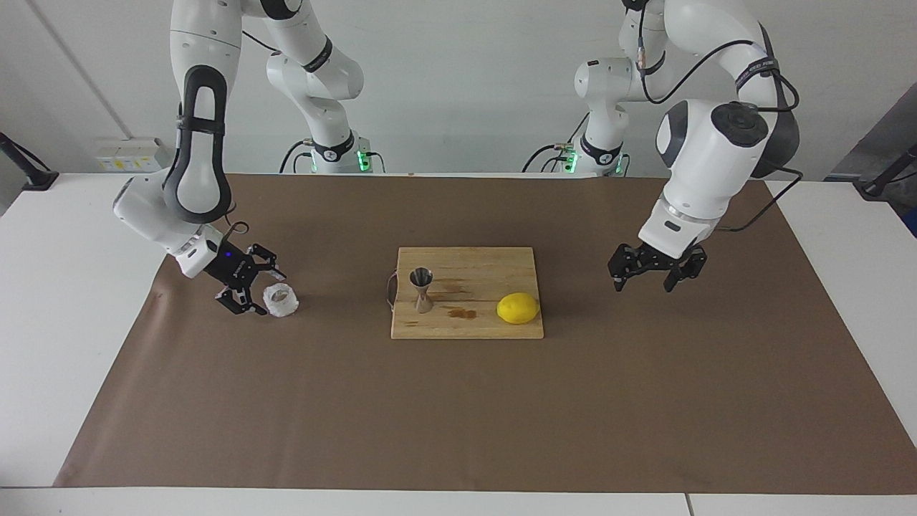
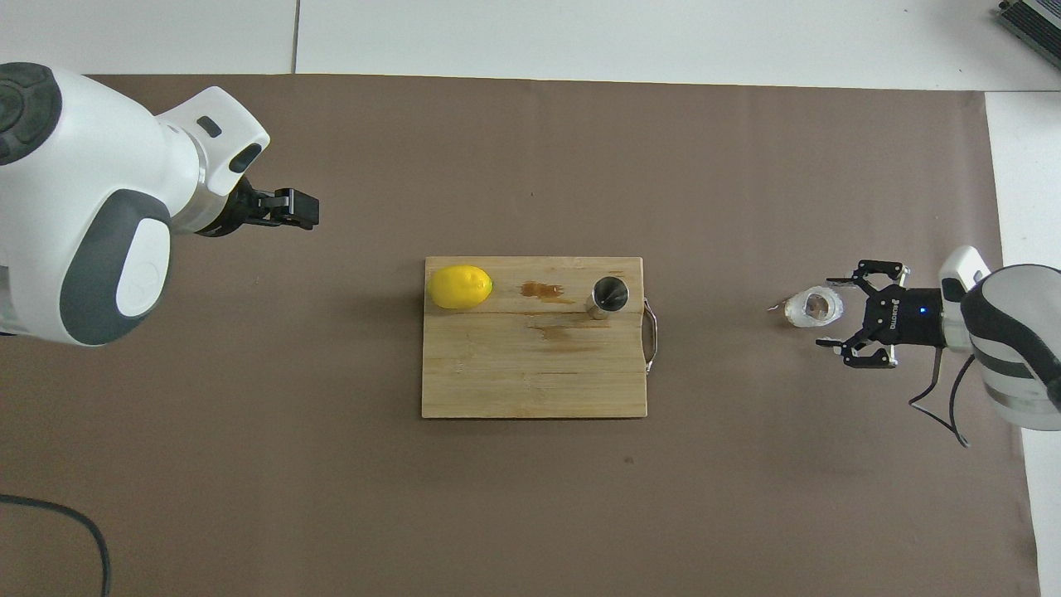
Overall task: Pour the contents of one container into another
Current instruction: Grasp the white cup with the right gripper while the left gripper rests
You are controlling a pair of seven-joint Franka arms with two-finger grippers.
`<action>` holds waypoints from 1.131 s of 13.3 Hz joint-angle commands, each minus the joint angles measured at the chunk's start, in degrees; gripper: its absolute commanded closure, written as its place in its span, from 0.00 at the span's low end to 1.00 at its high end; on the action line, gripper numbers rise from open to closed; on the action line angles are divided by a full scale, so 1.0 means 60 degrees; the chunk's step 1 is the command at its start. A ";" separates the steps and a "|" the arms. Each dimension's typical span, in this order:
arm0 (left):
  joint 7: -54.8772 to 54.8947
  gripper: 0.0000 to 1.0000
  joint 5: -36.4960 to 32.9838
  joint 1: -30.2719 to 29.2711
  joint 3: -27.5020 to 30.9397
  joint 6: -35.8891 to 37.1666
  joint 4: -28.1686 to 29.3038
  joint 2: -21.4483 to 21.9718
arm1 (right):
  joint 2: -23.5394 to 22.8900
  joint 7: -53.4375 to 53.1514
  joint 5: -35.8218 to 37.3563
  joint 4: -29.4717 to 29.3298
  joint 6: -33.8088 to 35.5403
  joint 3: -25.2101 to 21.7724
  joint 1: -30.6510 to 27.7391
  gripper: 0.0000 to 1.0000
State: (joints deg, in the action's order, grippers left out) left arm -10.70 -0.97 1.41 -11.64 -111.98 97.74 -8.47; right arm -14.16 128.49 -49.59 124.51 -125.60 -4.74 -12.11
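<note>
Nearest the facing camera is the wooden cutting board (image 1: 466,292), your landmark. On it stand the steel jigger (image 1: 422,289), upright, toward the right arm's end, and a lemon (image 1: 517,308) toward the left arm's end; a brown stain lies between them. Off the board, well toward the right arm's end, the white crinkled cup (image 1: 281,299) sits on the brown paper. Your right gripper (image 1: 252,290) is low just beside the cup, fingers spread, nothing grasped. The left gripper (image 1: 648,275) moves over the paper off the board's other end, fingers released.

Overhead view: the right gripper (image 2: 839,313) is level with the cup (image 2: 814,307), its spread fingers flanking the cup's outer side but not yet round it. Centre the fingers on the walls before closing; they look thin and crushable, so squeeze gently and lift level. Something dark shows inside. The jigger's (image 2: 609,296) mouth is narrow, so pour slowly. The left gripper (image 2: 297,207) hangs well clear of the board (image 2: 530,365).
</note>
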 commanded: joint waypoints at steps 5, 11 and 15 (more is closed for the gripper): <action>0.0173 0.00 -0.0191 0.0174 0.0721 0.1685 0.0161 0.1630 | -0.0189 0.0850 -0.0715 0.0020 0.0191 0.0072 -0.0062 0.00; 0.1725 0.00 -0.0191 0.0396 0.1838 0.2213 0.0161 0.2172 | -0.0189 0.0850 -0.0964 0.0021 0.0279 0.0086 0.0026 0.92; 0.1725 0.00 -0.0191 0.0381 0.1853 0.2419 0.0131 0.2261 | -0.0189 0.0865 -0.0979 0.0006 0.0308 0.0115 0.0040 1.00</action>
State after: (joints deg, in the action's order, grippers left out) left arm -0.91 -1.12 2.84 -0.88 -98.48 97.77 3.90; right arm -15.30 131.83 -53.19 124.46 -124.64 -4.40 -11.61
